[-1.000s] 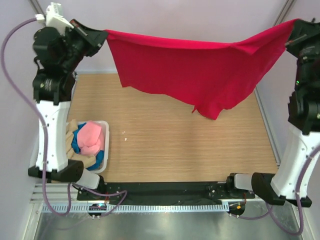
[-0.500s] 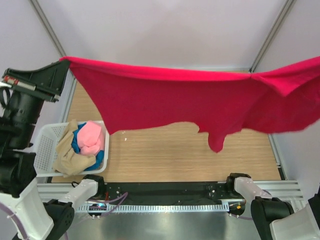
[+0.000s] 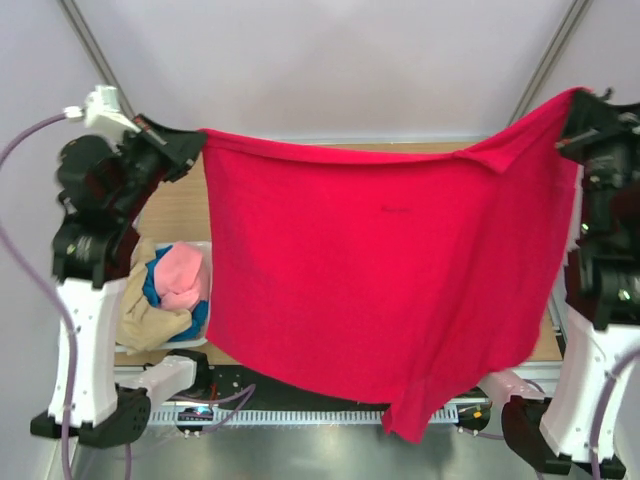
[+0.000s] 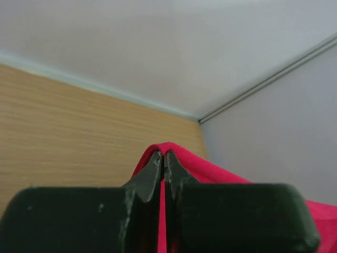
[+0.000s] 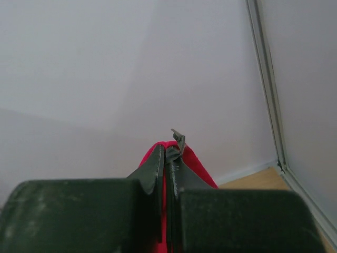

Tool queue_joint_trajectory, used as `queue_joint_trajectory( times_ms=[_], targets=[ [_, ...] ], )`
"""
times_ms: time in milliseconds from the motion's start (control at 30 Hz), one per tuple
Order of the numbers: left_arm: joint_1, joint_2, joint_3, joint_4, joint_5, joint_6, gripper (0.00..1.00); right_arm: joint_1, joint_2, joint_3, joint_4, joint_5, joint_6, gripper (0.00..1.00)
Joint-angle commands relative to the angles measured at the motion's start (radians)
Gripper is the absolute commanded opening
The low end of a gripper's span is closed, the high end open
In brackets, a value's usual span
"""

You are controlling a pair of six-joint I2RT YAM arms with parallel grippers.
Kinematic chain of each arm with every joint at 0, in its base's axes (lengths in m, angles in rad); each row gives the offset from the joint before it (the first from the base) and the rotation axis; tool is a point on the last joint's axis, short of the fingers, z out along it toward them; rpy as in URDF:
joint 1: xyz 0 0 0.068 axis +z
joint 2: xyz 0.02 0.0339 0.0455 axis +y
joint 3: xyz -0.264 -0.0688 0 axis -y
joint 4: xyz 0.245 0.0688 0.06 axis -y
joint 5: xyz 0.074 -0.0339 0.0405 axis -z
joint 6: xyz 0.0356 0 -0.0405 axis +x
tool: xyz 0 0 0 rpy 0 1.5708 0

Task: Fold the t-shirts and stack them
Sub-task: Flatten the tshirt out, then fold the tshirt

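Observation:
A bright red t-shirt (image 3: 380,280) hangs spread wide in the air between my two arms, its lower edge drooping past the table's near edge. At the upper left my left gripper (image 3: 200,140) is shut on one top corner of it; red cloth (image 4: 174,158) folds over the pinched tips (image 4: 164,154) in the left wrist view. My right gripper (image 3: 578,98) is shut on the other top corner, where red cloth (image 5: 197,166) wraps the tips (image 5: 166,150). Pink (image 3: 180,275), blue (image 3: 152,285) and beige (image 3: 145,315) t-shirts lie bunched in the basket.
A white mesh basket (image 3: 205,247) with the bunched shirts stands at the table's left, near my left arm's base. The wooden table (image 3: 175,205) shows only at the left, along the back and at the right edge; the hanging shirt hides most of it. Walls close in on both sides.
Both arms have swung and lowered with the red shirt held. It now hangs as a wide, flat sheet, covering most of the table.

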Motion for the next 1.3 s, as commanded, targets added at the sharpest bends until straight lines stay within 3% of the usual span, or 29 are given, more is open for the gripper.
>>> queue_joint_trajectory(
  times_ms=[0,200,367,600,767,1033,1267],
  targets=[
    [-0.001,0.056,-0.092,0.100,-0.040,0.033,0.00,0.009,0.043,-0.169,0.181,-0.027,-0.022,0.01],
    [0.001,0.245,-0.238,0.229,-0.068,0.102,0.00,0.009,0.181,-0.402,0.391,-0.041,-0.022,0.01],
    [0.004,0.517,-0.249,0.331,-0.075,0.135,0.00,0.009,0.353,-0.505,0.529,-0.070,-0.043,0.01],
    [0.009,0.856,-0.079,0.375,-0.046,0.152,0.00,0.007,0.617,-0.436,0.593,-0.099,-0.057,0.01],
    [0.025,0.987,0.105,0.337,-0.017,0.152,0.00,0.007,0.744,-0.332,0.533,-0.113,-0.057,0.01],
    [0.062,1.101,0.237,0.234,0.035,0.155,0.00,0.007,0.726,-0.295,0.386,-0.070,-0.060,0.01],
    [0.074,1.127,0.249,0.138,0.096,0.175,0.00,0.005,0.585,-0.434,0.240,-0.033,0.005,0.01]
  ],
)
